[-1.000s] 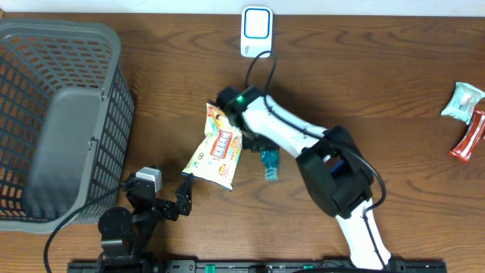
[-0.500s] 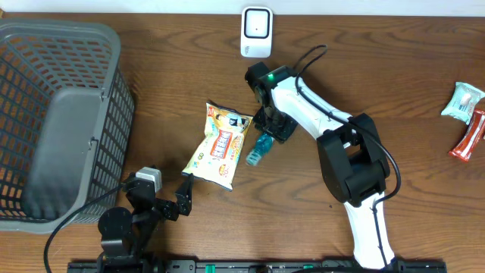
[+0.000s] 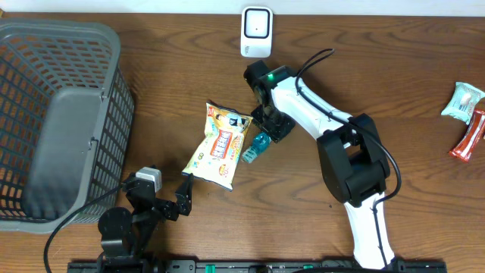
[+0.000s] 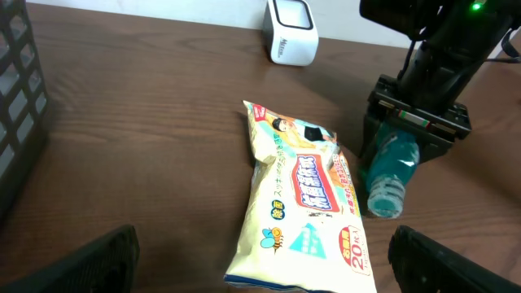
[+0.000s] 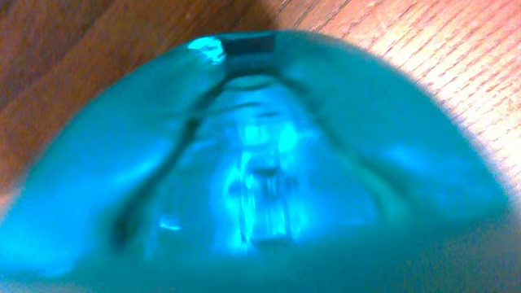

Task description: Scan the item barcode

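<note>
I am watching the right gripper [image 3: 264, 133] sitting over the base of the teal bottle [image 3: 256, 149]. The bottle is lying just beside the snack packet [image 3: 218, 145], apart from the scanner [image 3: 256, 31]. The wrist view is blurring to teal, so I cannot tell whether those jaws are gripping. The left gripper [image 4: 269, 264] is resting, jaws wide apart.

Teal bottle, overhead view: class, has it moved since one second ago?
Yes. The teal bottle has shifted up the picture and slightly left, ending nearer the white scanner.
</note>
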Motion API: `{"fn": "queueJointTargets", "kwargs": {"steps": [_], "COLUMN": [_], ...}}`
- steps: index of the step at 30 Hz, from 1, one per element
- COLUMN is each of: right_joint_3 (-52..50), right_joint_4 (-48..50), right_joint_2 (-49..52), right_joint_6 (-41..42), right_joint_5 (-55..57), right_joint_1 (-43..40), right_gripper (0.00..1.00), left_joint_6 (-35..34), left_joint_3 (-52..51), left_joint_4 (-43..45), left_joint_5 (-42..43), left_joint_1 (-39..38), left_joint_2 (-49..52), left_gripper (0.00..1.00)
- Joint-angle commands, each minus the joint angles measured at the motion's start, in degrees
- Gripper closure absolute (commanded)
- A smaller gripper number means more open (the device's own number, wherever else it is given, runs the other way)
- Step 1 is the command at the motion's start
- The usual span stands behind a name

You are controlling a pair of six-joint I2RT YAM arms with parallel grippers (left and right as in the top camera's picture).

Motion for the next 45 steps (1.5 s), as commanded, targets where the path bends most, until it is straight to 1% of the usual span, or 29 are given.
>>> {"fn": "queueJointTargets", "kwargs": {"steps": [1, 2, 3, 5, 6, 10, 13, 16, 20, 24, 27, 29, 30, 32, 34, 35, 37, 39, 41, 43, 45], "right_joint_3": [-0.7, -0.7, -0.7, -0.7, -0.7, -0.7, -0.7, -0.7, -0.7, -0.7, -0.6, -0.6, -0.6, -0.6, -0.7, -0.7, -0.7, -0.7, -0.7, -0.7, -0.7], "right_joint_4": [-0.3, -0.3, -0.3, -0.4, -0.4, -0.9, -2.4, -2.3, -2.4, -2.3, -0.7, 1.6, 3.1, 6.3, 9.3, 10.0, 9.5, 7.7, 2.5, -1.7, -2.5], "right_joint_2": [-4.9, -6.4, -7.5, -9.5, -9.9, -10.2, -10.1, -10.3, -11.6, -16.0, -21.5, -25.2, -27.1, -30.4, -33.0, -33.9, -34.5, -34.4, -33.5, -32.2, -30.8], "right_joint_6": [-0.6, -1.9, -2.8, -4.6, -5.0, -7.6, -8.0, -11.1, -18.1, -26.9, -37.8, -48.7, -54.6, -67.4, -83.8, -92.5, -106.6, -115.3, -124.7, -132.1, -133.7], "right_joint_5": [0.8, 1.2, 1.5, 3.0, 3.3, 3.4, 3.4, 3.3, 3.3, 3.3, 3.2, 2.5, 2.2, 2.3, 1.6, -0.6, -5.8, -9.3, -12.7, -14.1, -15.4], "right_joint_1": [-0.1, -0.1, -0.1, -0.1, -0.1, -0.1, 0.0, 0.0, 0.0, -0.7, -1.6, -2.2, -2.4, -2.5, -2.3, -2.3, -2.3, -2.4, -2.5, -2.5, -2.5], "right_gripper": [0.44, 0.34, 0.27, 0.18, 0.16, 0.16, 0.16, 0.14, 0.13, 0.12, 0.10, 0.09, 0.07, 0.02, 0.01, 0.01, 0.01, 0.01, 0.01, 0.01, 0.01], "left_joint_6": [0.9, 0.9, 0.9, 0.9, 0.9, 0.9, 0.9, 0.9, 0.9, 0.9, 0.9, 0.9, 0.9, 0.9, 0.9, 0.9, 0.9, 0.9, 0.9, 0.9, 0.9], "left_joint_3": [-0.8, -0.8, -0.8, -0.8, -0.8, -0.8, -0.8, -0.8, -0.8, -0.8, -0.8, -0.8, -0.8, -0.8, -0.8, -0.8, -0.8, -0.8, -0.8, -0.8, -0.8], "left_joint_4": [-1.0, -1.0, -1.0, -1.0, -1.0, -1.0, -1.0, -1.0, -1.0, -1.0, -1.0, -1.0, -1.0, -1.0, -1.0, -1.0, -1.0, -1.0, -1.0, -1.0, -1.0], "left_joint_5": [-0.1, -0.1, -0.1, -0.1, -0.1, -0.1, -0.1, -0.1, -0.1, -0.1, -0.1, -0.1, -0.1, -0.1, -0.1, -0.1, -0.1, -0.1, -0.1, -0.1, -0.1], "left_joint_1": [0.1, 0.1, 0.1, 0.1, 0.1, 0.1, 0.1, 0.1, 0.1, 0.1, 0.1, 0.1, 0.1, 0.1, 0.1, 0.1, 0.1, 0.1, 0.1, 0.1, 0.1], "left_joint_2": [-0.1, -0.1, -0.1, -0.1, -0.1, -0.1, -0.1, -0.1, -0.1, -0.1, -0.1, -0.1, -0.1, -0.1, -0.1, -0.1, -0.1, -0.1, -0.1, -0.1, -0.1], "left_gripper": [0.02, 0.02, 0.02, 0.02, 0.02, 0.02, 0.02, 0.02, 0.02, 0.02, 0.02, 0.02, 0.02, 0.02, 0.02, 0.02, 0.02, 0.02, 0.02, 0.02, 0.02]}}
